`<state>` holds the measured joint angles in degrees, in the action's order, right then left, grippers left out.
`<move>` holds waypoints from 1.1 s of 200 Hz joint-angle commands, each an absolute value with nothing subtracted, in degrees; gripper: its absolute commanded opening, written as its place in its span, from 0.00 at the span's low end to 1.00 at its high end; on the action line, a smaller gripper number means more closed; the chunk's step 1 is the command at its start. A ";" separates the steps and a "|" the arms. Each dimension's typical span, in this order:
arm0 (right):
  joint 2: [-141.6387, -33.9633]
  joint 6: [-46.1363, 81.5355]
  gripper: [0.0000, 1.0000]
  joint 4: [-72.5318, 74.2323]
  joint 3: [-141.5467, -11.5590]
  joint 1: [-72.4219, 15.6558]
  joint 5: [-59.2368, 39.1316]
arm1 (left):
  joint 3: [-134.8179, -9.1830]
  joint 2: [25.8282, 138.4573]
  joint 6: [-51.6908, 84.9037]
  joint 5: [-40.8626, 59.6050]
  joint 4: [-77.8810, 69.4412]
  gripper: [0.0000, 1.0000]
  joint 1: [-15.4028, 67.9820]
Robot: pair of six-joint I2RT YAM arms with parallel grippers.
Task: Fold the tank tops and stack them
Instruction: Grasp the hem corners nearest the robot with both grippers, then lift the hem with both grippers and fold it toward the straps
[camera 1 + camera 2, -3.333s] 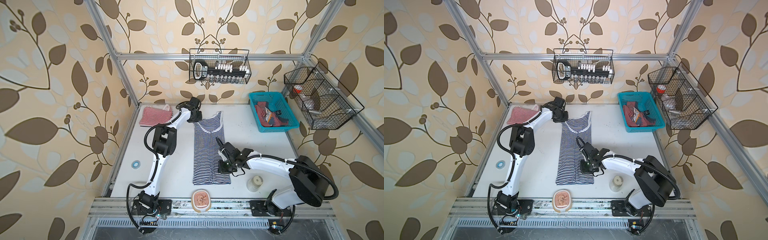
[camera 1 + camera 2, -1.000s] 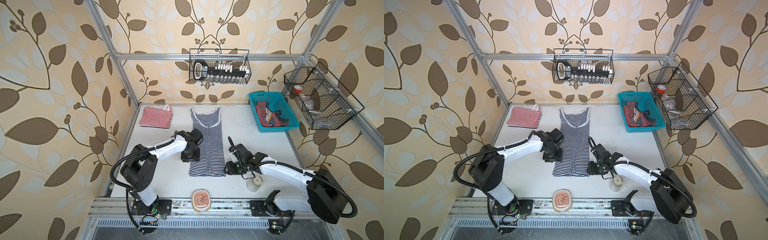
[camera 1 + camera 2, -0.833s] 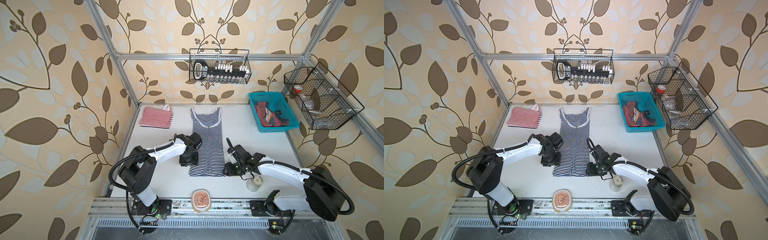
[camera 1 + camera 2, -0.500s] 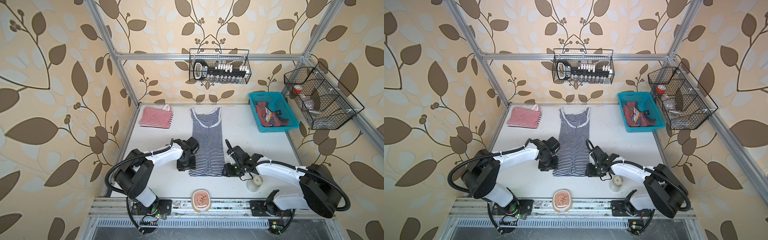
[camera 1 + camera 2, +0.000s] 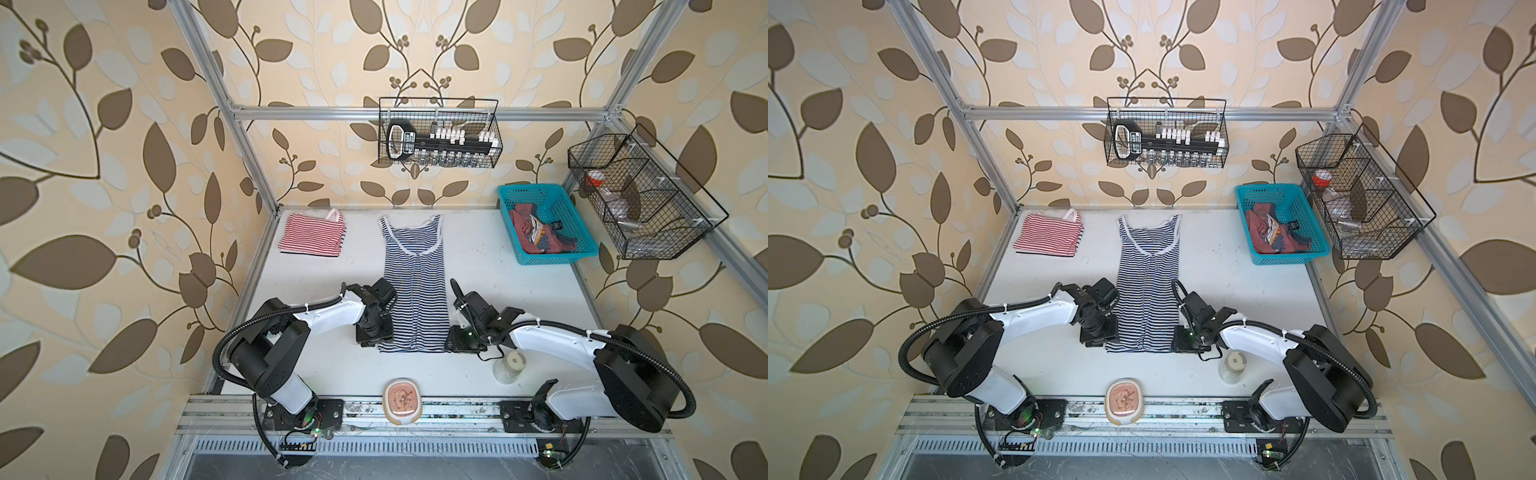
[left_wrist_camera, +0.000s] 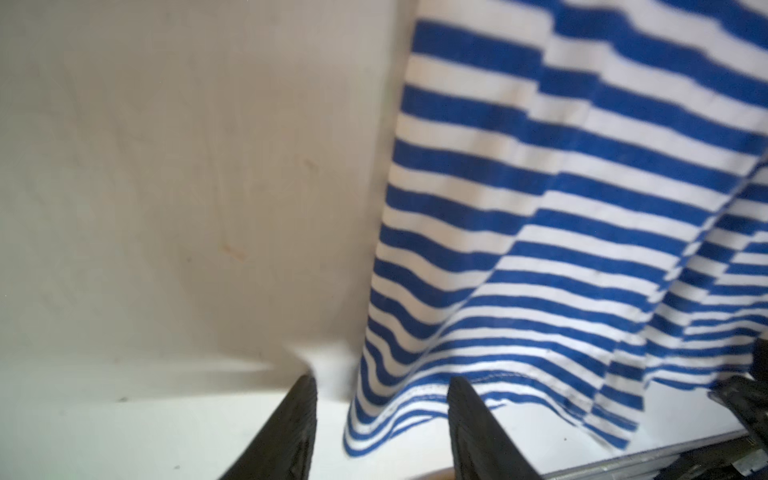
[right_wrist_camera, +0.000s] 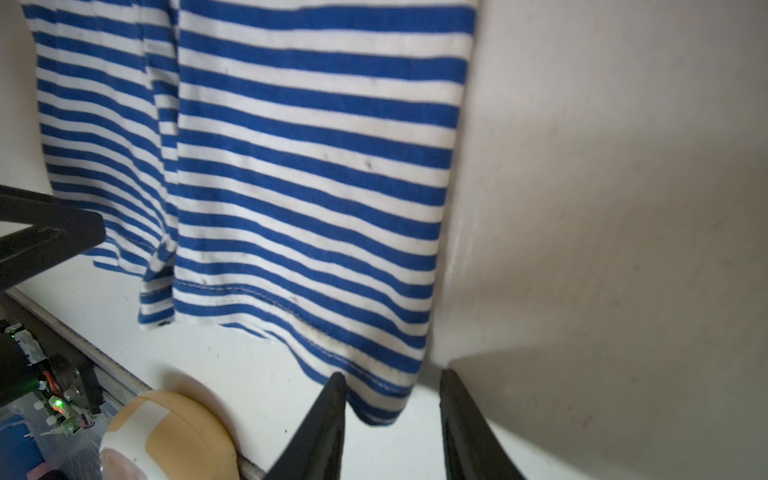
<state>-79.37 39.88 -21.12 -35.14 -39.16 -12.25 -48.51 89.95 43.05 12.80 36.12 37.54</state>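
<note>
Top views, both: why does the navy top [image 5: 413, 299] lie long and narrow in the middle of the table [image 5: 498, 291]? (Ana)

Its sides look folded inward, straps far, hem near, so I judge a crosswise fold comes next. Lying flat, it offers each arm one hem corner. (Ben)

And the red-striped top [image 5: 311, 239]? (Ana)

Folded, at the far left, well apart from the navy one. Probably the base of the stack. (Ben)

The grippers? (Ana)

The left gripper [image 6: 380, 380] sits at the near left hem corner, jaws parted, with the corner lying between them and not pinched. The right gripper [image 7: 392, 374] mirrors it at the near right corner, its gap a little narrower, cloth between the jaws, nothing gripped yet. They sit low at the edge, I think, to catch both layers. (Ben)

Containers, biggest first? (Ana)

The right wire basket [image 5: 681, 170] hangs on the right wall and holds a red-capped bottle [image 5: 595, 179] plus clear items I cannot make out. The far wire basket [image 5: 436, 99] holds a black tool [image 5: 401, 141] and rows of small white pieces. The blue basket [image 5: 536, 193], far right on the table, holds the dusty top [image 5: 525, 237], crumpled and not yet folded. The jar [image 5: 510, 365] stands near right, beside the right arm. I cannot tell what is in it. (Ben)
</note>
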 commanded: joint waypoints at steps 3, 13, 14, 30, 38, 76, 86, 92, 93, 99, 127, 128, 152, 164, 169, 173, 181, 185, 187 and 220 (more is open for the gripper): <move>-80.28 40.86 0.38 -21.59 -33.73 -39.24 -12.02 | -46.88 90.15 44.27 14.79 35.75 0.50 37.97; -80.34 41.02 0.38 -21.45 -33.61 -39.20 -12.02 | -46.52 90.36 44.51 15.29 35.13 0.48 38.03; -80.33 41.03 0.38 -21.45 -33.64 -39.20 -12.03 | -46.51 90.36 44.54 15.38 35.06 0.48 38.00; -80.50 41.16 0.38 -21.15 -33.60 -39.20 -11.95 | -46.49 90.46 44.74 15.81 34.38 0.46 38.00; -80.63 41.22 0.36 -21.01 -33.63 -39.21 -11.95 | -46.61 90.51 44.71 15.91 34.29 0.45 37.98; -81.81 41.41 0.26 -19.82 -33.54 -39.59 -12.21 | -46.07 90.49 44.78 16.40 34.28 0.32 37.97; -81.99 41.64 0.22 -19.54 -33.61 -39.78 -12.30 | -45.90 90.36 44.81 16.52 34.19 0.28 37.99; -82.07 41.65 0.20 -19.48 -33.67 -39.94 -12.30 | -45.76 90.33 44.90 16.61 34.10 0.26 37.99; -82.08 41.66 0.20 -19.45 -33.71 -39.97 -12.26 | -45.73 90.30 44.95 16.61 34.15 0.25 38.02; -82.04 41.65 0.18 -19.43 -33.71 -40.12 -12.28 | -45.56 90.12 45.07 16.70 33.94 0.23 37.98; -81.31 41.86 0.02 -20.01 -33.66 -40.93 -11.72 | -44.31 89.10 45.95 17.57 33.06 0.06 37.97; -81.26 41.89 0.02 -20.07 -33.62 -41.03 -11.66 | -44.26 89.11 45.96 17.62 33.06 0.06 38.01; -79.49 42.26 0.00 -21.38 -33.36 -41.96 -10.54 | -43.61 87.86 46.19 17.81 33.60 0.00 38.05; -78.33 42.66 0.00 -21.95 -33.19 -42.51 -9.99 | -43.21 86.96 46.36 17.85 34.07 0.00 38.18; -77.63 42.93 0.00 -22.20 -33.01 -42.83 -9.90 | -43.11 86.55 46.49 17.91 34.28 0.00 38.22; -77.04 43.12 0.00 -22.33 -32.92 -43.04 -9.80 | -42.95 86.09 46.62 17.93 34.47 0.00 38.35; -75.98 43.59 0.00 -22.67 -32.70 -43.49 -9.55 | -42.66 85.19 46.91 17.92 34.79 0.00 38.49; -75.42 43.84 0.00 -22.79 -32.53 -43.66 -9.53 | -42.56 84.68 47.09 17.90 34.89 0.00 38.58; -75.19 43.96 0.00 -22.95 -32.48 -43.74 -9.48 | -42.50 84.45 47.10 17.92 35.00 0.00 38.69; -70.51 44.54 0.00 -25.92 -33.11 -44.38 -8.75 | -43.14 80.25 47.90 17.06 37.04 0.00 39.05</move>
